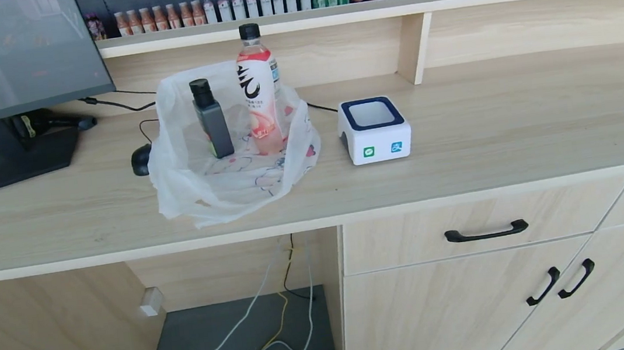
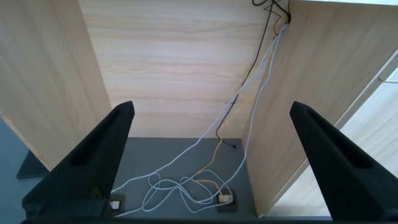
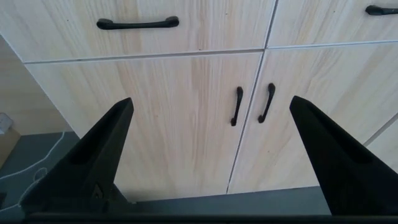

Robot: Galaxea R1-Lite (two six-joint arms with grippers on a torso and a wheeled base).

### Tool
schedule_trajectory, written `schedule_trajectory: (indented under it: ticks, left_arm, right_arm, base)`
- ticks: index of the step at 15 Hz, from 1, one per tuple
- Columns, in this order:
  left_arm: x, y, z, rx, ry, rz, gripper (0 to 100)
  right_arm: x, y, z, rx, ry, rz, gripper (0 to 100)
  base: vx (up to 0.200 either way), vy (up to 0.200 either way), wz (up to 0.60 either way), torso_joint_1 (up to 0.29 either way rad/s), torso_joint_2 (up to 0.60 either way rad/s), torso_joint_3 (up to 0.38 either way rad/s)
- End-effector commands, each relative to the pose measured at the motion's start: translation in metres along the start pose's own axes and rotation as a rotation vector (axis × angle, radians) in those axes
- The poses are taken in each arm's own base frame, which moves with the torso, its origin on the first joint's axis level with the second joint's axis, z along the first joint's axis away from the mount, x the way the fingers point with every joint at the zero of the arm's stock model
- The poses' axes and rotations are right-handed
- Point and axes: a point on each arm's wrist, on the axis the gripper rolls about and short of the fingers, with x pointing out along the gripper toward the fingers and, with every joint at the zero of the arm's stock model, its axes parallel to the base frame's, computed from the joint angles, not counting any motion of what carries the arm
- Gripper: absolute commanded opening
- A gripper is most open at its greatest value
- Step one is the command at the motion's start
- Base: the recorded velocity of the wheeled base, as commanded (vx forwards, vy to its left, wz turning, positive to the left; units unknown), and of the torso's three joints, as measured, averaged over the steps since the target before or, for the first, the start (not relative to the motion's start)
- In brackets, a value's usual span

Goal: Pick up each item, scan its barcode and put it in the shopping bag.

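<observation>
**A:** The left claw hangs low, fingers spread wide with nothing between them. It faces the knee-hole under the counter, above loose cables on the floor.

**B:** And the right claw?

**A:** Just as wide, holding nothing, in front of the cupboard doors and below the drawer handle.

**B:** Where are the goods?

**A:** A dark bottle and a tall pink drink bottle stand upright inside the shopping bag. I judge little is left to do.

**B:** What could go wrong?

**A:** Both claws sit lower than the counter's front edge. Rising, either could knock the overhang, and the right one could hook that handle. The bag is limp, so a tug on its rim would likely topple the tall bottle.

**B:** Room to move?

**A:** Tight on the left: the mouse touches the bag and the monitor is near. The scanner sits just beside the bag on the right, and the broadest room lies beyond it.
</observation>
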Motion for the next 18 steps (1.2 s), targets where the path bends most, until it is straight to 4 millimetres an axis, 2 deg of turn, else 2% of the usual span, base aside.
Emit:
schedule_trajectory:
  ticks: [1, 11, 18]
  left_arm:
    - [0.0000, 0.0000, 0.0000, 0.001, -0.001, 0.001, 100]
    - [0.0000, 0.0000, 0.0000, 0.001, -0.001, 0.001, 100]
    - [0.0000, 0.0000, 0.0000, 0.004, -0.001, 0.001, 100]
  right_arm:
    - [0.0002, 0.0000, 0.0000, 0.001, 0.002, 0.000, 100]
    - [0.0002, 0.0000, 0.0000, 0.006, 0.002, 0.000, 100]
    - [0.0002, 0.0000, 0.0000, 0.003, 0.002, 0.000, 100]
  base:
    - [0.000, -0.200, 0.00, 0.012, 0.00, 0.002]
    - [0.000, -0.200, 0.00, 0.005, 0.00, 0.002]
    - [0.000, 0.000, 0.00, 0.000, 0.00, 0.000]
